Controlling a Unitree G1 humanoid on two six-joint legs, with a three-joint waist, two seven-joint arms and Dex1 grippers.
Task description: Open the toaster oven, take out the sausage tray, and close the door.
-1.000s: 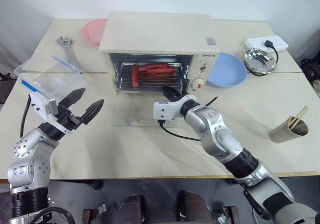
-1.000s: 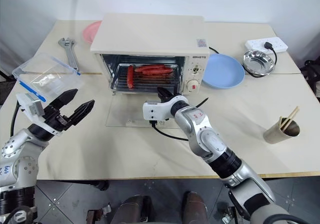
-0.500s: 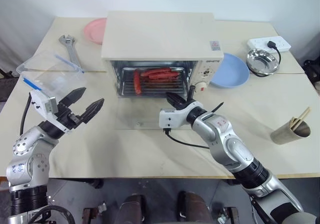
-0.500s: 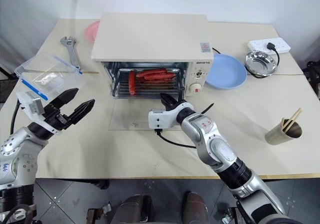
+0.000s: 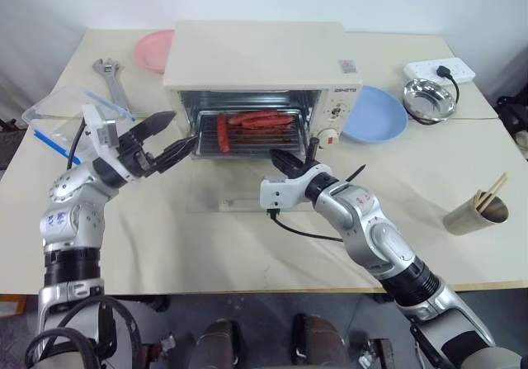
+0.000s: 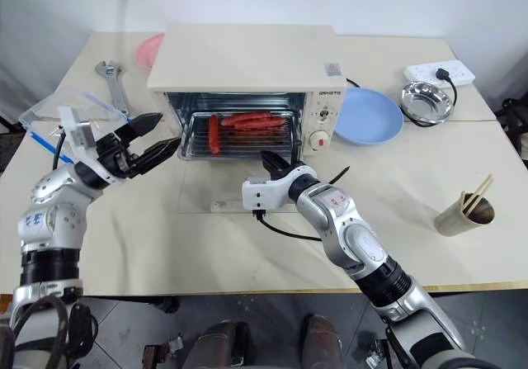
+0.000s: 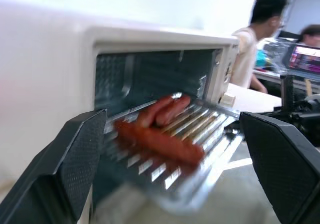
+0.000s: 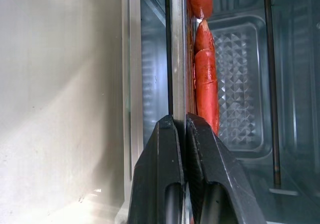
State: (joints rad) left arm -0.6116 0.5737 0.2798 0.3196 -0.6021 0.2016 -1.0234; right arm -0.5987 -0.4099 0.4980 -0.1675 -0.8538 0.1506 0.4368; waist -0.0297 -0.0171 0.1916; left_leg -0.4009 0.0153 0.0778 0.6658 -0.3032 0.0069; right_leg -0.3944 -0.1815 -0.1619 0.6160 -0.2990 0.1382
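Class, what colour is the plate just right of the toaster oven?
The plate is light blue, clearest in the left eye view.

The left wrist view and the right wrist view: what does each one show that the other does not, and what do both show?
The left wrist view alone shows the open left gripper, the toaster oven from outside, and people at a desk behind it. The right wrist view alone shows the right gripper close up, shut on the front edge of the sausage tray, with bare table beside the oven. Both show the red sausages on the tray inside the open oven.
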